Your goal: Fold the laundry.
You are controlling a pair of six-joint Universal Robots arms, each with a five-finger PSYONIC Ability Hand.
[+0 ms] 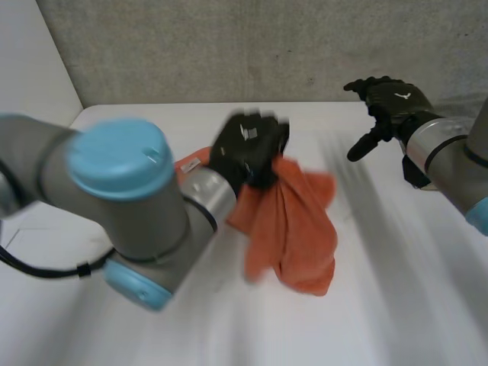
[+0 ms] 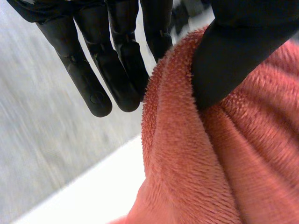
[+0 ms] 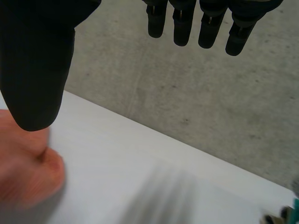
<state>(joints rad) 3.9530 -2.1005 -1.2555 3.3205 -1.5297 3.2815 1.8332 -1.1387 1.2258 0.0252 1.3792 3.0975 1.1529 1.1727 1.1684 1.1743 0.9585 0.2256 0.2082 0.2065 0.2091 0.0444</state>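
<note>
The towel (image 1: 297,221) is held over the bench (image 1: 396,305) by the left hand (image 1: 248,152) — pinched, apparently, between thumb and fingers (image 2: 121,70). Soft, limp — best taken at a corner. The right hand (image 1: 393,99) is open, well apart.

My head camera looks down from behind onto the surface (image 1: 412,305). The left wrist camera sits right against the cloth (image 2: 210,177). The right wrist camera faces the wall (image 3: 187,84) and shares that cloth's edge.

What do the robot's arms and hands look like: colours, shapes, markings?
The left arm and right arm are thick grey tubes with round light-blue caps. The left hand and right hand are black, each bearing a small white mark.
</note>
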